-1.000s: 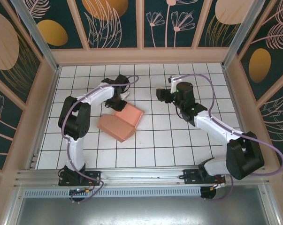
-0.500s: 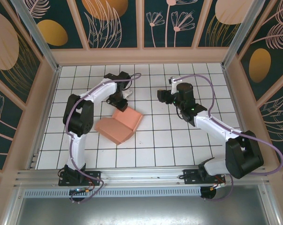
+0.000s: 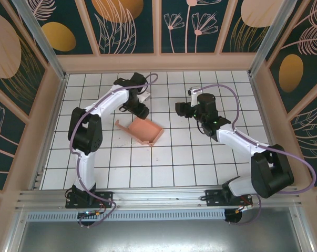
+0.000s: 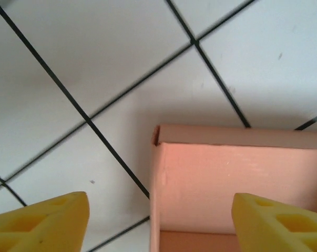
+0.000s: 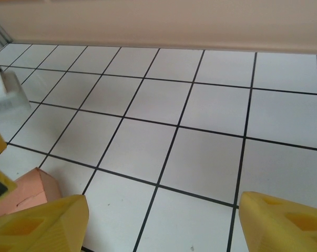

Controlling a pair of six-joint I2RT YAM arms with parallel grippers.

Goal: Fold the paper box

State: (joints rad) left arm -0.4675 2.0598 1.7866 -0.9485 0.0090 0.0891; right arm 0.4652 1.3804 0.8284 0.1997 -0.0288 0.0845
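From the left: the left gripper (image 3: 141, 110) has just let go. A second ago it was pinched shut down on the far edge of the paper box (image 3: 145, 131). Now it has lifted back toward the far side with its jaws spread wide. In the left wrist view the two yellow fingertips (image 4: 42, 220) stand far apart, with the box's upright pink wall below and between them, and neither tip touches it. So that claw is released and holds nothing. The box has changed with it. It lay open with a wide panel spread out toward the near left, and it now sits as a shallow open tray with raised walls and one loose flap sticking out to the left. It rests on the white tiled table (image 3: 190, 157), a little left of centre and just on the near side of the left gripper. I'd say one fold has been made and has held its shape on release, though the flaps look unfinished. To the right, well apart from the box, the right gripper (image 3: 180, 109) hangs above bare tiles as it did before. Its jaws are equally wide and empty, touching nothing, and a corner of the box sits at the lower left of its wrist view.
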